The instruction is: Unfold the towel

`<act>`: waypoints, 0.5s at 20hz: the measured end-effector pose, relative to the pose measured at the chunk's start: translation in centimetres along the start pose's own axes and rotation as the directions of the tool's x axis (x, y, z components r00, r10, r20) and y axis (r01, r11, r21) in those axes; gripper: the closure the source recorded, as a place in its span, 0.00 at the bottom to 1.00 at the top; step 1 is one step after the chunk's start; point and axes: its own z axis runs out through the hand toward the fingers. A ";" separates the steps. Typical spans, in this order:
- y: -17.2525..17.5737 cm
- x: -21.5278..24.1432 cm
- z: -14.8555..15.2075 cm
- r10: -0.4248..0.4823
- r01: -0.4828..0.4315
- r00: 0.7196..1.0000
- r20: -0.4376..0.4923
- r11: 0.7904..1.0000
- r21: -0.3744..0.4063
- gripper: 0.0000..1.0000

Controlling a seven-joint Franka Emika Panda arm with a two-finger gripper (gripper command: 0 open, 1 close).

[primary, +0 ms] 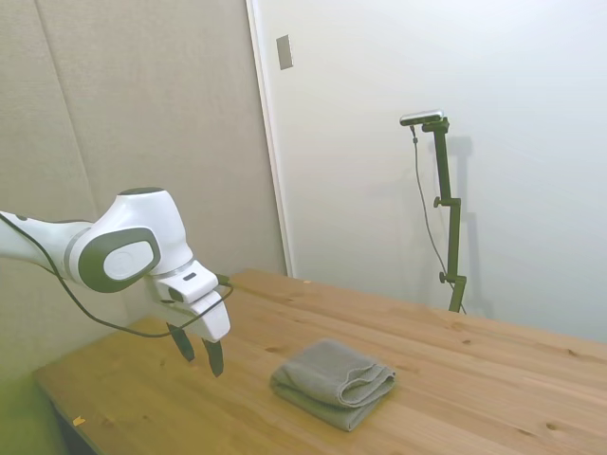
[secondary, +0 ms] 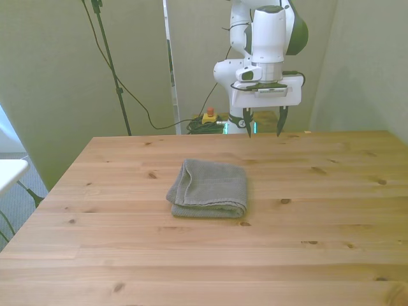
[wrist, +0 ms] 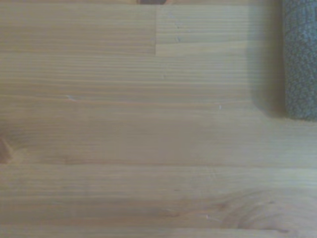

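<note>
Your wooden surface [secondary: 306,223] filled the lower part of the front view, its planks running across the picture, with knots scattered over the grain. Your white arm [primary: 114,251] reached in over the edge of the surface farthest from the front camera and hung above it, well clear of the wood. The towel [secondary: 209,189] lay folded near the middle of the surface, a thick grey-green pad with rounded, layered edges showing on the side toward the front view's left and along the near side. In the side view the towel [primary: 334,382] sat apart from the arm, with bare wood between the two. Your hand [secondary: 262,127] pointed down above the far edge, toward the front view's right of the towel; its two dark fingers [secondary: 280,121] stood spread wide apart and held nothing. In the wrist view you had mostly bare planks, with only a strip of the towel [wrist: 299,59] showing at the picture's margin, its terry texture visible though somewhat blurred, and a soft shadow on the wood beside it.
</note>
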 end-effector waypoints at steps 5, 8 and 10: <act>0.5 2.2 -2.0 0.047 -0.047 0.999 -0.005 0.998 0.034 0.00; 3.6 6.8 -4.3 0.111 -0.110 0.994 -0.007 0.992 0.062 0.00; 6.3 10.2 -5.1 0.151 -0.150 0.989 -0.005 0.986 0.078 0.00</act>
